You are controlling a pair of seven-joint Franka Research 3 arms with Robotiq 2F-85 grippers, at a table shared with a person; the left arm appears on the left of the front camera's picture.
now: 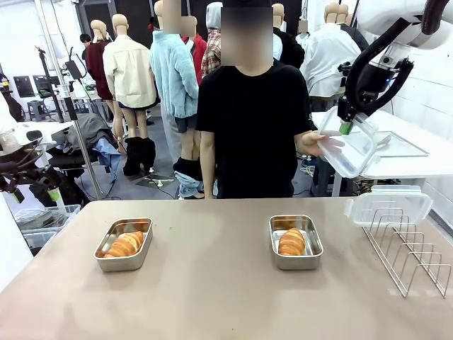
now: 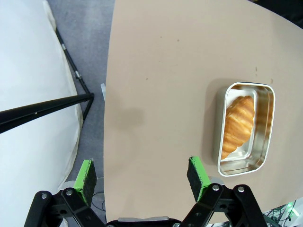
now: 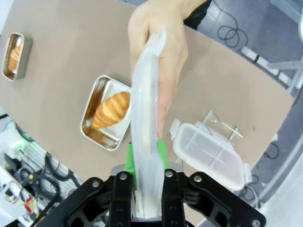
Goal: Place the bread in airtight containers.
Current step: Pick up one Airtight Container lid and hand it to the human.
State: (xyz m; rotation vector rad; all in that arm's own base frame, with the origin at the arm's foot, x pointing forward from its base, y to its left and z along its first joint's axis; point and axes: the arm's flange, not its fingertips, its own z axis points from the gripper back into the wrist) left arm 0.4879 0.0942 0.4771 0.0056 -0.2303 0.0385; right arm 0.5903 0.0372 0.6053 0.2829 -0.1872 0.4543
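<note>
Clear lid (image 3: 144, 104) pinched in right gripper (image 3: 146, 158), hand (image 3: 163, 52) on it, left gripper (image 2: 142, 176) wide

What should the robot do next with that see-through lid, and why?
Probably open its fingers and let go. The right gripper pinches one end of the lid up in the air, and the person's hand grips the other end, so the person seems ready to take it. The pan with a croissant has no cover.

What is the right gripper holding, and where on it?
The clear lid, pinched at its near edge by the right gripper; the person's hand grips the far end too.
</note>
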